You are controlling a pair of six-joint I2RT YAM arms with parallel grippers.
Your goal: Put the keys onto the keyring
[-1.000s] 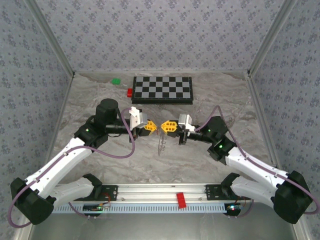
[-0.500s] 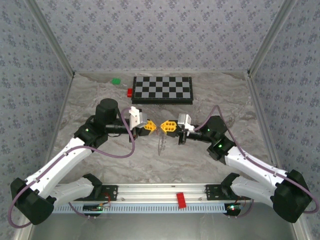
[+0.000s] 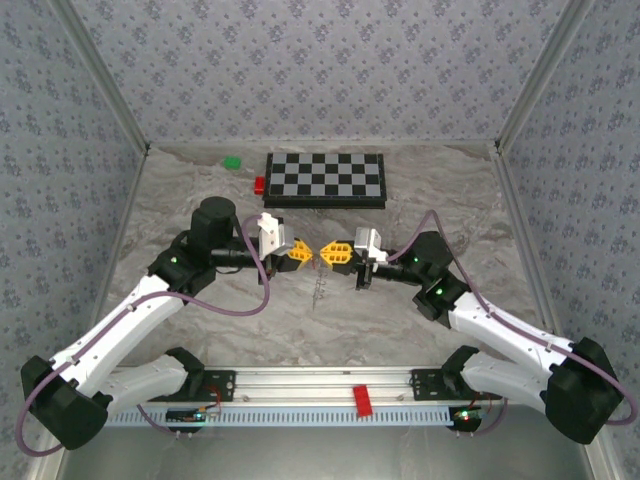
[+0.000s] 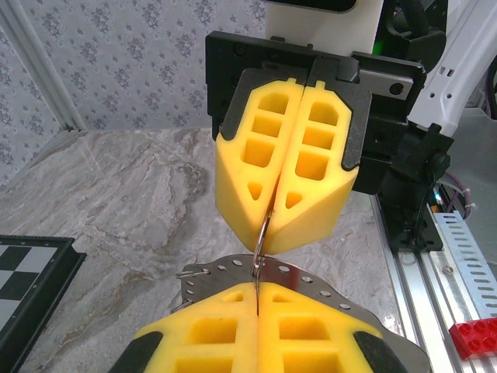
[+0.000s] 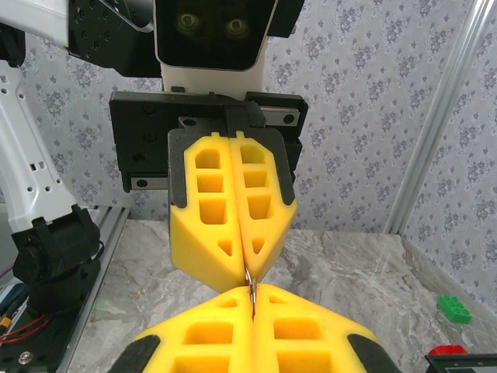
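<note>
Left gripper (image 3: 298, 254) was clamped on the keyring (image 3: 319, 284), yellow pads pressed together with the thin wire running in between them. Right gripper (image 3: 337, 252) was likewise closed on the same ring, facing the left one tip to tip and just beside it above mid-table. In the top view the left gripper sat at 9 o'clock of the pinch point and the right at 3 o'clock, and a flat grey metal plate with holes hung toward 6 o'clock. Both wrist views showed a short curved run of wire bridging the two sets of tips. Chessboard (image 3: 325, 179) lay at 12 o'clock, well apart. A red block (image 3: 259, 184) touched its left end, with a green block (image 3: 232, 161) beyond at 11 o'clock. Another red block (image 3: 362, 399) sat on the near rail at 6 o'clock.
</note>
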